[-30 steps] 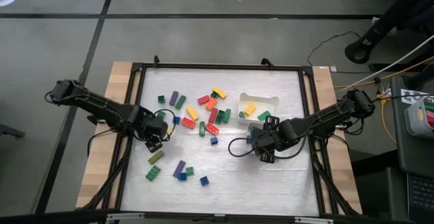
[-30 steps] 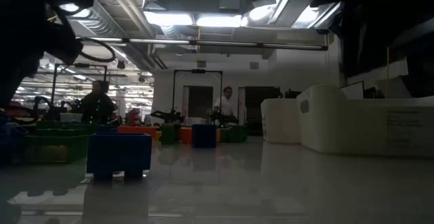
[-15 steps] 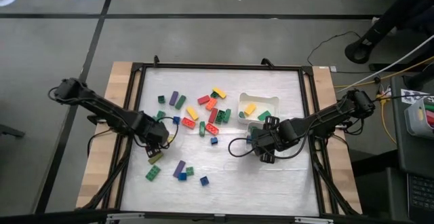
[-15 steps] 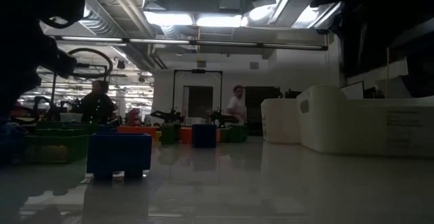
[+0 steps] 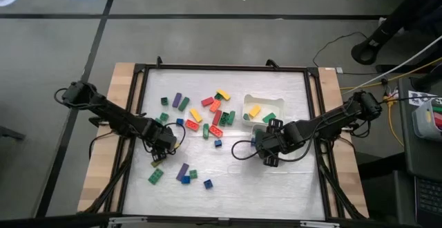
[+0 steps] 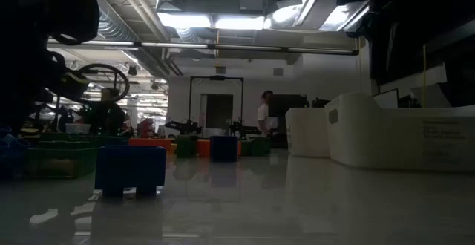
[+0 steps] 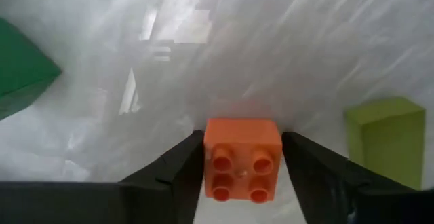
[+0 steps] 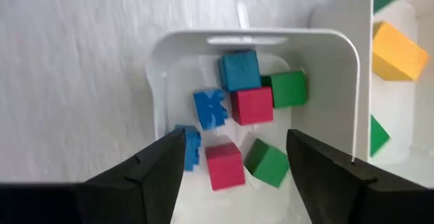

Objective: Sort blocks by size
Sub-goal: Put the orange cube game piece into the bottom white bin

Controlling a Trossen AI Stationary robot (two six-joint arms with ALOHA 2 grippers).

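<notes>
Left of the white tray (image 5: 264,108), over the near-left part of the brick scatter, the left gripper (image 5: 160,149) has dropped lower and slid toward the table's front edge since a second ago, and its jaws have drawn in: the left wrist view now shows an orange cube (image 7: 243,159) sitting between the two dark fingers (image 7: 178,164), which stand just beside its flanks, narrowed but perhaps not yet pressing. A yellow-green bar (image 7: 386,137) lies near it, apart. This looks like the start of a pick, so one more short brick is about to leave the pile. Between that gripper and the tray, the loose blocks (image 5: 208,115) lie as before, long bars and short cubes mixed. Just in front of the tray, the right gripper (image 5: 266,147) has not moved; its jaws hang wide and empty above a smaller white tray (image 8: 339,54) holding blue, red and green cubes (image 8: 239,107). Longer yellow and green bricks rest in the tray beside it.
</notes>
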